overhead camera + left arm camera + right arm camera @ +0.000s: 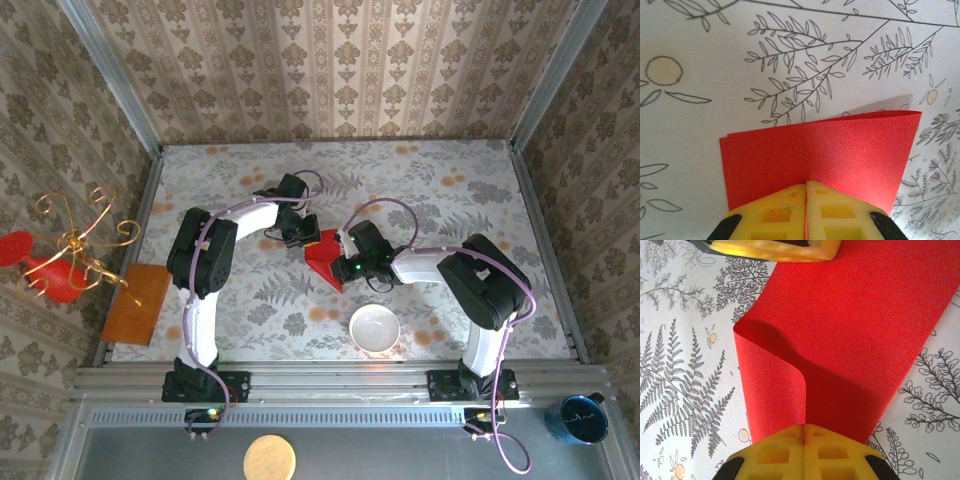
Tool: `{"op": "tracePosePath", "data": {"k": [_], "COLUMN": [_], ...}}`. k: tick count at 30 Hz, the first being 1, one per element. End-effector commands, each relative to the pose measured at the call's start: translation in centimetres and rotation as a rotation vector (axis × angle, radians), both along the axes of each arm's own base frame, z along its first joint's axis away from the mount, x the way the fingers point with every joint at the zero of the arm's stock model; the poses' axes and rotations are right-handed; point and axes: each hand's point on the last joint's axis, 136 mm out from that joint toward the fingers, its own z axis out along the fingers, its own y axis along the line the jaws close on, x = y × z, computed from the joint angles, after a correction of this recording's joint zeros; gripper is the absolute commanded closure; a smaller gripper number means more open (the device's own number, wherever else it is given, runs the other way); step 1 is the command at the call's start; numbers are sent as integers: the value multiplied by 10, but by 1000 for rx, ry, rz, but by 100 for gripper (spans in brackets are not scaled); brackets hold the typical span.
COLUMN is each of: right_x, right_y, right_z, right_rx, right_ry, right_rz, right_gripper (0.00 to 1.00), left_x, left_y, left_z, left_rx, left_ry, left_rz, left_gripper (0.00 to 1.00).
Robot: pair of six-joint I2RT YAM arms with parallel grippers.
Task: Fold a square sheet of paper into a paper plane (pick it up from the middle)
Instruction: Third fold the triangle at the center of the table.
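- Left fingers (787, 210) and right fingers (785, 452) are each clamped on the square sheet of paper (322, 258), held bent over near the middle of the worktop (450, 190).
- Early folding step, I judge; the next move calls for matching the edges, then pressing a crease.

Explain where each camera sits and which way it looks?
Top: above and behind the arms, looking down at the table; both arms show.
Left wrist: on the left arm, looking past the left gripper, shut on the red paper.
Right wrist: likewise past the right gripper, shut on that paper.
Shared: both wrist views see the paper and table.
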Motion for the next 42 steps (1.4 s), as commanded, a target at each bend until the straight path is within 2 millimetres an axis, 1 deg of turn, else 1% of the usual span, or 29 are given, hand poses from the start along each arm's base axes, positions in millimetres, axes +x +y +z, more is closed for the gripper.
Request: {"op": "tracePosePath", "data": {"k": [1, 11, 22, 26, 29, 33, 35, 39, 40, 42], "right_x": [5, 6, 4, 0, -4, -10, -12, -13, -13, -12], "right_y": [-3, -13, -11, -12, -12, -14, -15, -16, -16, -16], "right_z": [11, -2, -13, -18, -20, -22, -23, -26, -27, -28], "right_rx": [13, -32, -45, -54, -58, -71, -79, -85, -86, -85], "right_ry": [-33, -14, 20, 45, 78, 123, 143, 168, 173, 178], "right_rz": [-26, -59, -45, -42, -36, -38, -43, -54, -59, -65], "right_gripper": [100, 100, 100, 100, 100, 100, 100, 100, 100, 100], "left_x": [-34, -35, -34, -32, -28, -19, -13, 4, 7, 8], "left_y": [31, 32, 29, 27, 23, 16, 11, 1, 1, 1], "left_z": [-53, -55, -54, -50, -44, -28, -16, 26, 37, 55], "left_rx": [190, 198, 189, 175, 157, 125, 92, 12, -8, -39], "left_ry": [140, 143, 143, 134, 121, 85, 57, -47, -75, -116], "left_rz": [-18, -20, -23, -24, -25, -23, -19, 8, 19, 43], "left_gripper": [92, 92, 92, 92, 92, 92, 91, 90, 89, 88]}}
